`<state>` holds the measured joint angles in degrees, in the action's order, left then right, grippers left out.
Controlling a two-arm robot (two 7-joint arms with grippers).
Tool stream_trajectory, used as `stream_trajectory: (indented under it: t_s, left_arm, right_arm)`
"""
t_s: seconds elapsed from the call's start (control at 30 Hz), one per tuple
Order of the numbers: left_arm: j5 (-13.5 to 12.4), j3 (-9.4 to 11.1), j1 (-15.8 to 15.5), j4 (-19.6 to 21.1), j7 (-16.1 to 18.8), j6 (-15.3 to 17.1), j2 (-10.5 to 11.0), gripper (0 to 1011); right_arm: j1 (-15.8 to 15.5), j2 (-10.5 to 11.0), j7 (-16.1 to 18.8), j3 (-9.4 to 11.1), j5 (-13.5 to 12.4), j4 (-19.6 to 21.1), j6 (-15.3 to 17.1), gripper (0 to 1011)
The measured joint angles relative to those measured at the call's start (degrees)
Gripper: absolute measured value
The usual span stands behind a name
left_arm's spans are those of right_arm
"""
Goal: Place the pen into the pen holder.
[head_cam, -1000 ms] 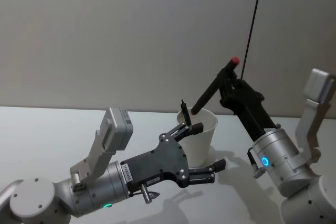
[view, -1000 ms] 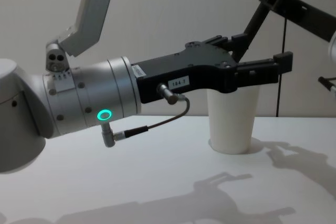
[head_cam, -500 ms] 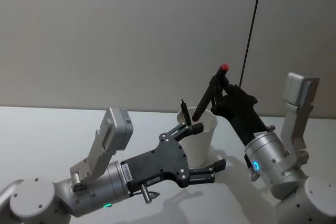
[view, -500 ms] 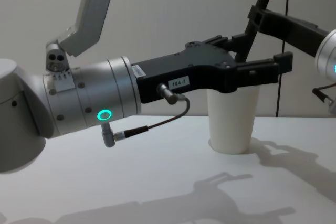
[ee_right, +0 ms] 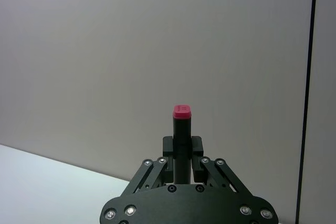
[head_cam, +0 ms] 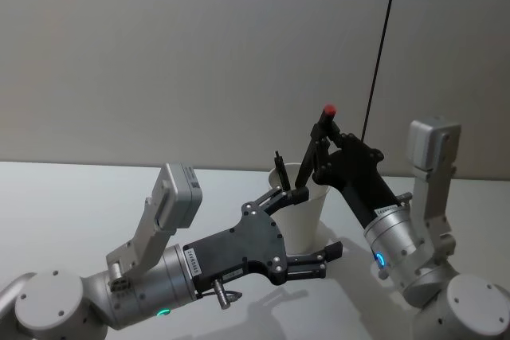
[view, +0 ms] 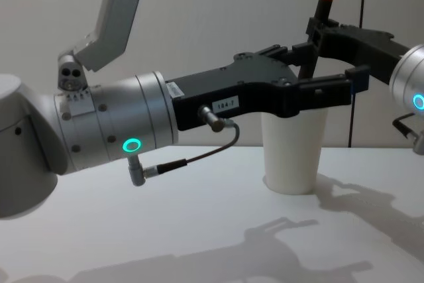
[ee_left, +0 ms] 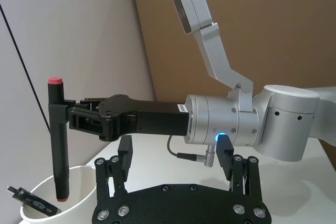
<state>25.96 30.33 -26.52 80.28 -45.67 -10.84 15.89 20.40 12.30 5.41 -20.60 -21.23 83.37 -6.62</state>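
The pen holder is a white paper cup (head_cam: pixel 309 211) (view: pixel 295 157) (ee_left: pixel 32 209) standing on the white table. My right gripper (head_cam: pixel 323 147) (view: pixel 317 31) (ee_left: pixel 71 119) (ee_right: pixel 182 148) is shut on a black pen (head_cam: pixel 326 119) (view: pixel 322 6) (ee_left: pixel 59 145) (ee_right: pixel 182 115) with a red cap. The pen stands nearly upright, its lower end inside the cup's mouth. My left gripper (head_cam: pixel 320 220) (view: pixel 328 64) (ee_left: pixel 176 148) is open, with both fingers on one side of the cup near its rim. A second dark pen (head_cam: pixel 278 162) (ee_left: pixel 30 201) leans inside the cup.
The white table (view: pixel 199 230) stretches around the cup, with a plain wall behind. A thin black cable (head_cam: pixel 382 45) hangs down the wall behind my right arm.
My right gripper has swung left and lower toward the cup, bringing the pen from a slant to nearly upright. The left gripper has not moved.
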Motion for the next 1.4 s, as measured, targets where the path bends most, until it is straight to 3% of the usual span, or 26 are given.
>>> stream_trajectory:
  t_s: [0.5,1.23,1.4]
  left_arm:
    - [0.0,0.0,0.0,0.0,0.0,0.0,0.0,1003]
    - [0.0,0.0,0.0,0.0,0.0,0.0,0.0,1003]
    - [0.0,0.0,0.0,0.0,0.0,0.0,0.0,1003]
  right_arm:
    - [0.3,-0.7,0.0,-1.0,2.7,-1.5,-0.5,199]
    - [0.4,-1.1,-0.1,-1.1,3.6,-2.0,-0.6,889]
    - [0.1,-1.2,0.0,-0.5,3.2,-1.5,-0.6,996]
